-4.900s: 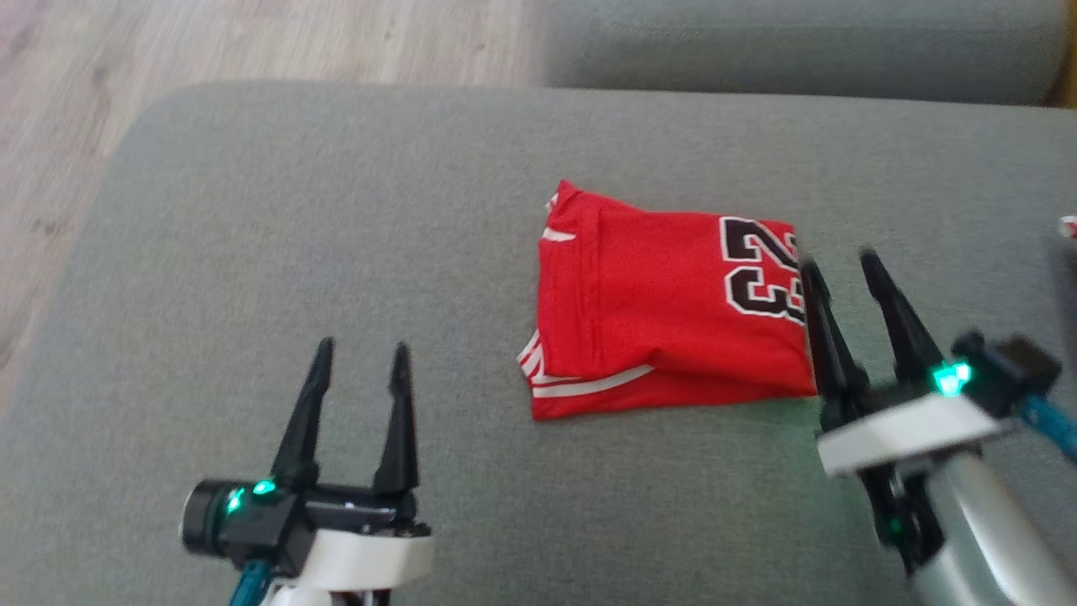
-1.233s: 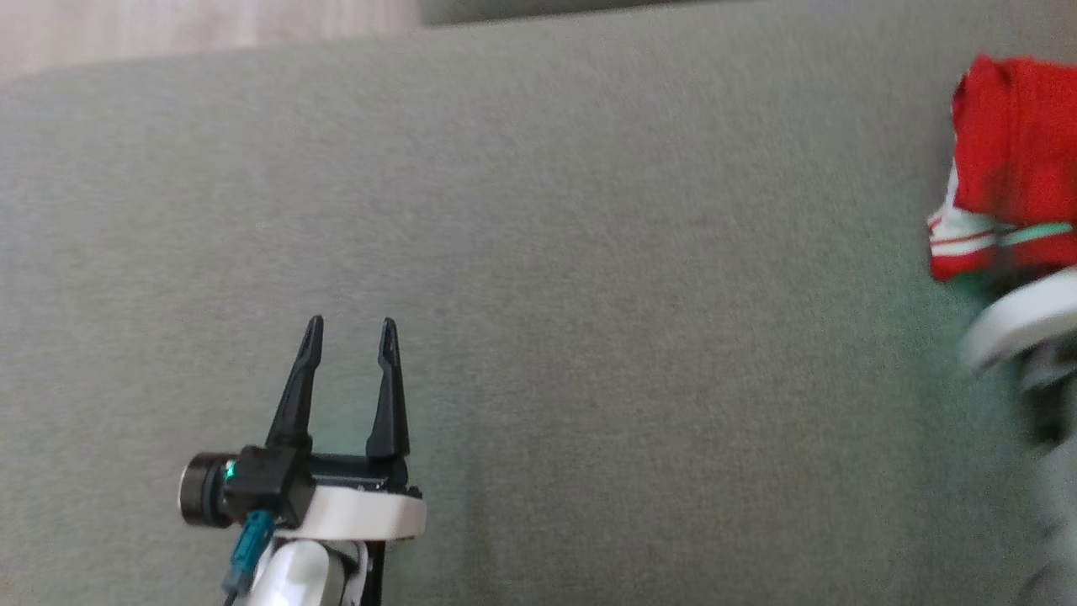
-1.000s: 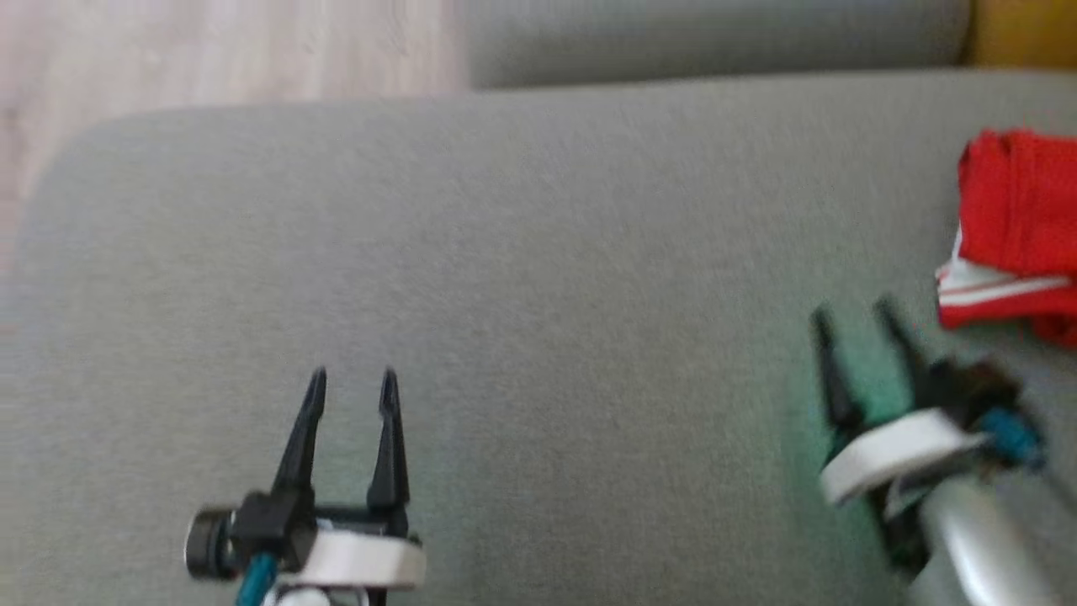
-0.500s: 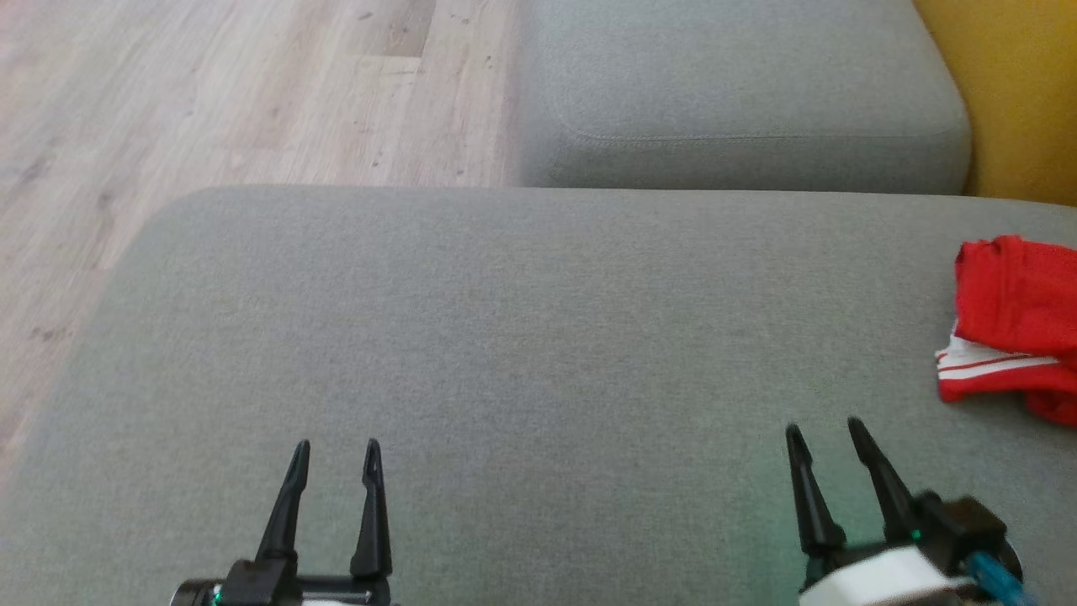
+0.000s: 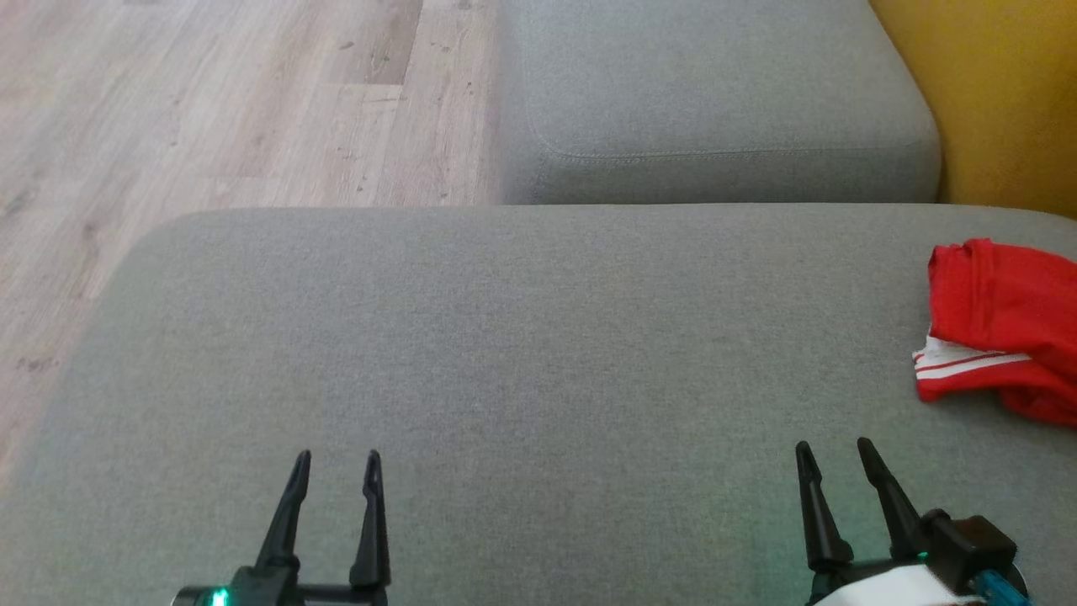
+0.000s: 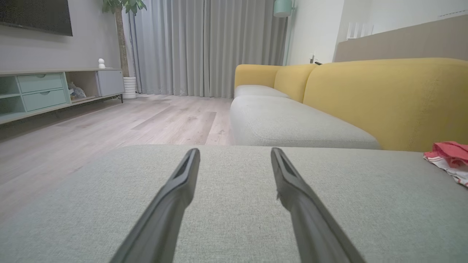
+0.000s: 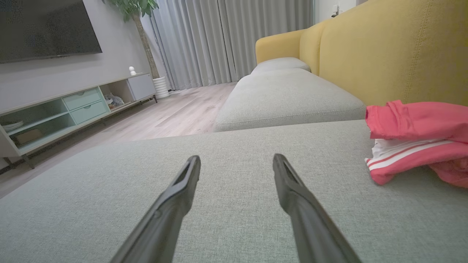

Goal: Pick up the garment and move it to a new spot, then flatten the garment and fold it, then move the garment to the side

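The garment [image 5: 1001, 328], a red piece with white stripes at one edge, lies folded at the far right of the grey seat cushion [image 5: 505, 353], close to the yellow backrest [image 5: 1001, 93]. The left pincer [image 5: 337, 456] and the right pincer [image 5: 833, 444] are both released and carry nothing. They hover low over the near edge of the cushion, and the right one is near the garment but well clear of it.

I judge that the last step, putting the garment aside, is nearly complete. To finish it well, the right arm should keep away from the pile, because loose cloth catches easily on a thin finger and the fold would open. If the pile needs a correction, it is better to push it gently from the striped edge than to lift one layer.

The head view gives the outline of the garment from above, cut by the right border. The right wrist view looks at it from the side and gives the thickness: the white striped layer sits between red layers, and the top one bulges a little. The left wrist view adds the room behind, with curtains [image 6: 208, 47] and a wooden floor [image 6: 146, 120].
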Tool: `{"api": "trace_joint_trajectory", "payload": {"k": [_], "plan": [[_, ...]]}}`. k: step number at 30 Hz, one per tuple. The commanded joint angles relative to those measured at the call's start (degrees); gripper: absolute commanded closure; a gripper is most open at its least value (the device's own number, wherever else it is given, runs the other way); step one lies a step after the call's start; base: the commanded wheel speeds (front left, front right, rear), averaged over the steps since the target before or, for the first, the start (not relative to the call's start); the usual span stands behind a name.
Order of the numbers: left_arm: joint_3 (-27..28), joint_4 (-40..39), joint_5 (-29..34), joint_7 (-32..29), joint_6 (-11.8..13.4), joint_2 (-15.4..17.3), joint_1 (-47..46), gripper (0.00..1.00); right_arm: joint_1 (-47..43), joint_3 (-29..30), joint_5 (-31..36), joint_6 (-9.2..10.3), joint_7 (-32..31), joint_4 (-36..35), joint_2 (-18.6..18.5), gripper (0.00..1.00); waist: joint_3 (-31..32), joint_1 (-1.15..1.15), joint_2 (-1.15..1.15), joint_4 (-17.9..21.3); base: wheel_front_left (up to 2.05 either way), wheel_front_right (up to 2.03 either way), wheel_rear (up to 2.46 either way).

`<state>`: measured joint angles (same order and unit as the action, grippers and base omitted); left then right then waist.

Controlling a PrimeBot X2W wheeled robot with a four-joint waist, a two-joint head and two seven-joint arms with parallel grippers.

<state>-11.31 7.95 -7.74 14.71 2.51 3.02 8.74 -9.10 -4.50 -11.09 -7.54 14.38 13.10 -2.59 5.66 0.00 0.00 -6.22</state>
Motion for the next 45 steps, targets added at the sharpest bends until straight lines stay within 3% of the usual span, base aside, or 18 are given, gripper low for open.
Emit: {"api": "trace_joint_trajectory", "payload": {"k": [1, 2, 6, 45], "plan": [[1.8, -1.5, 0.6, 0.3, 0.0, -0.1, -1.4, 0.00, 1.4, -1.2, -0.2, 0.05, 0.6, -1.6, -0.3, 0.00, 0.1, 0.00, 0.00, 0.1, 0.00, 0.00, 0.00], [0.0, 0.1, 0.4, 0.0, -0.1, 0.0, 0.0, 1.00, 0.0, 0.0, 0.0, 0.00, 0.0, 0.0, 0.0, 1.00, 0.1, 0.00, 0.00, 0.1, 0.00, 0.00, 0.00], [-0.1, 2.8, 0.1, -0.1, -0.1, 0.0, 0.5, 1.00, -0.4, -0.2, -0.6, 0.00, -0.1, 2.5, 0.0, 1.00, 0.1, 0.00, 0.00, 0.2, 0.00, 0.00, 0.00], [3.9, 3.9, -27.2, -5.4, -3.1, 1.1, -4.3, 1.00, 4.4, 2.3, -26.1, 0.02, -5.8, 2.0, -0.8, 1.00, -1.7, 0.00, 0.00, 2.0, 0.00, 0.00, 0.00]]}}
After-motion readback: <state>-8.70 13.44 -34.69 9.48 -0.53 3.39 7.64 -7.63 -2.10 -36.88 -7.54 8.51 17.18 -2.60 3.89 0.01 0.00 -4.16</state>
